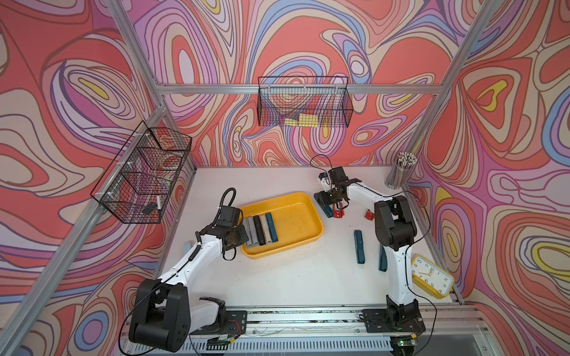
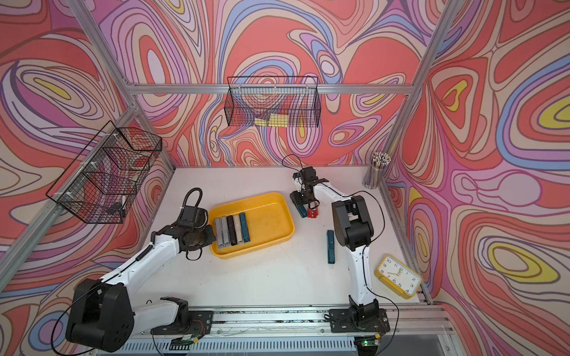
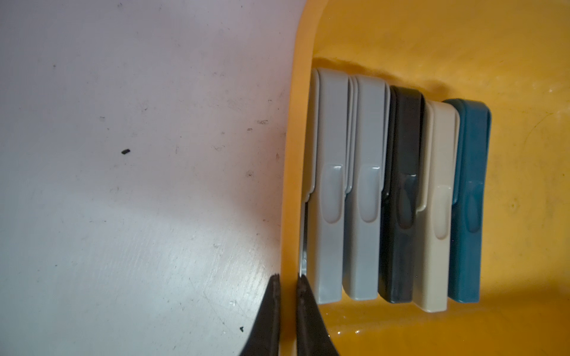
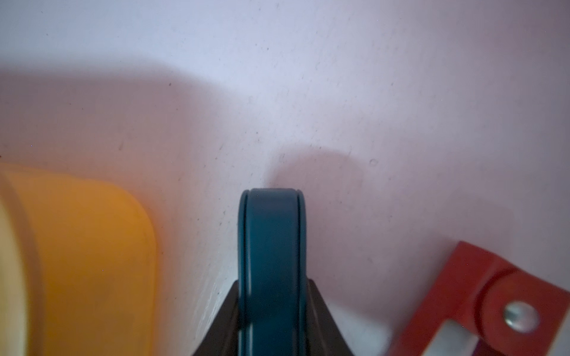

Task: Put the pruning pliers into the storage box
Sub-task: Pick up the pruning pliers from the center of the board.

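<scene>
Five pruning pliers [image 3: 401,197] lie side by side in the storage box [image 1: 296,222].
Left gripper [image 3: 288,279] pinches its rim; right gripper [image 4: 273,308] clamps a teal pliers [image 4: 271,240] beside it.

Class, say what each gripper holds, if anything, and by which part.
The right gripper clamps a teal bar by its long sides, rounded end sticking out. The left gripper pinches the yellow tray by its rim.

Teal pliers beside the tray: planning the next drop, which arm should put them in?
Right: the right gripper grips the teal pliers beside the storage box; the left gripper pinches its rim.
</scene>
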### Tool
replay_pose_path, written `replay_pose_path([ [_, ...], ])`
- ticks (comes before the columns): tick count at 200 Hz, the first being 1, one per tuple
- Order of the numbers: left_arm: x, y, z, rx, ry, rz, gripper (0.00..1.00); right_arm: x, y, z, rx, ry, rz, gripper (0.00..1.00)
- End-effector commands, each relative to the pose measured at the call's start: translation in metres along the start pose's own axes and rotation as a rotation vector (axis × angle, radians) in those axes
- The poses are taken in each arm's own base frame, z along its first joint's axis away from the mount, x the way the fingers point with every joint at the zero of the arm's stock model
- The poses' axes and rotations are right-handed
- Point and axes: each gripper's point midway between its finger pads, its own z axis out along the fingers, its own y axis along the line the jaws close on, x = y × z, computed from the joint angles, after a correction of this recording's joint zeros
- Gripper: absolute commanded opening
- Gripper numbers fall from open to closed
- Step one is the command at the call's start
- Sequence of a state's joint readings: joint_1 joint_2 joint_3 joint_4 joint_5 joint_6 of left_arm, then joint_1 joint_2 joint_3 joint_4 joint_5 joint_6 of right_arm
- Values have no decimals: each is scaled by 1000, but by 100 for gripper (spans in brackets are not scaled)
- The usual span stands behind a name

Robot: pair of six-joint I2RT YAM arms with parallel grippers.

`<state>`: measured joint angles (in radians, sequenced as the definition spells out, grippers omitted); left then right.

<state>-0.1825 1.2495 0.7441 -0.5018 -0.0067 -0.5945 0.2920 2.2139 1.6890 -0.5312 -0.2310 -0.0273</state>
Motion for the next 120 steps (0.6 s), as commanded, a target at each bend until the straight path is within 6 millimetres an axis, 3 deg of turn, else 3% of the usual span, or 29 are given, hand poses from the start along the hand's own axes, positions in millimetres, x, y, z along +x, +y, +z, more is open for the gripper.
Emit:
replay_pose_path([
  [1,-1,0,2,16,-13,-16,1,-15,10,-23,3,-54,1,3],
  [55,0,-2,2,26,-7,-13,1,-17,24,-40,4,-69,3,3],
  [120,-2,-5,1,41,-9,-5,0,-28,47,-76,31,-106,-14,3],
])
